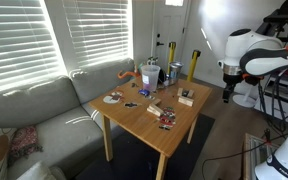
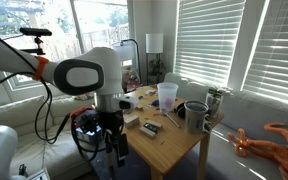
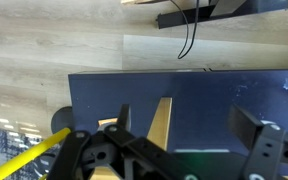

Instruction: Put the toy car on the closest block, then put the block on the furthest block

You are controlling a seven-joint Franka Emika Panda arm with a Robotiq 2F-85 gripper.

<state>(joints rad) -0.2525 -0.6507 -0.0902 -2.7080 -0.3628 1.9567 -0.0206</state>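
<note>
The toy car is a small multicoloured thing near the front edge of the wooden table. Two light wooden blocks lie near it, one just behind the car and one nearer the robot. In an exterior view the car and a block are small and unclear. My gripper hangs off the table's side, well away from them, and it also shows in an exterior view. In the wrist view the gripper is open and empty over a dark blue rug.
Cups and a dark mug stand at the table's back, with a white cup. An orange octopus toy lies by the grey sofa. A wooden table leg shows in the wrist view.
</note>
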